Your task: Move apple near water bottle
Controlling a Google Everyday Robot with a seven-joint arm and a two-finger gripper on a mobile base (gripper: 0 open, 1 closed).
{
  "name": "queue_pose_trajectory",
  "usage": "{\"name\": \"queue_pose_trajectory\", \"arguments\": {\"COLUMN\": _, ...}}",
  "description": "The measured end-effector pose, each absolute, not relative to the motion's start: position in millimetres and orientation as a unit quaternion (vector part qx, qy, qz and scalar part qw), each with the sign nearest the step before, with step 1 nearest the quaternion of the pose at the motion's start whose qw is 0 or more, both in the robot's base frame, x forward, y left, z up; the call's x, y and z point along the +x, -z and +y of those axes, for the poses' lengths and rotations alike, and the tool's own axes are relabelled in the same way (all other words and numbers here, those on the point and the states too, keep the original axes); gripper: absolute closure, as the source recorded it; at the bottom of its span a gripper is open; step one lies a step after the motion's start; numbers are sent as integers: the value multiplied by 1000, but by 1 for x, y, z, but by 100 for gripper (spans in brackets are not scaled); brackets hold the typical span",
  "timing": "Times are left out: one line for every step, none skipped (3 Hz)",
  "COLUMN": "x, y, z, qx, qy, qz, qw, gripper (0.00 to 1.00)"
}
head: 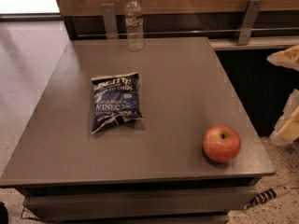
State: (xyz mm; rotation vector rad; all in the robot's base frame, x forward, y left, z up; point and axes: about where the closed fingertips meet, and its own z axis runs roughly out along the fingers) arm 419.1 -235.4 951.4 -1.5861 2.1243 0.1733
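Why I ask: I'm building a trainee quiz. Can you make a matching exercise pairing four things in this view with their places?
Things:
1. apple
2. water bottle
3. chip bag
4. gripper

Places:
A. standing upright at the far edge of the table
B. at the right edge of the view, off the table
C. near the table's front right corner
D. lying flat, left of the table's middle

Pairs: 1-C, 2-A, 3-D, 4-B
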Motion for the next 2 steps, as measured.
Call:
{"name": "queue_pose_trajectory", "arguments": {"x": 405, "y": -925, "z": -237, "qx": -568, "qy": -129, "qz": 755, "qw": 301, "gripper": 0}}
{"name": "queue_pose_trajectory", "arguments": {"x": 401, "y": -912, "z": -218, "qx": -552, "qy": -194, "qz": 724, "qw": 365, "gripper": 0}}
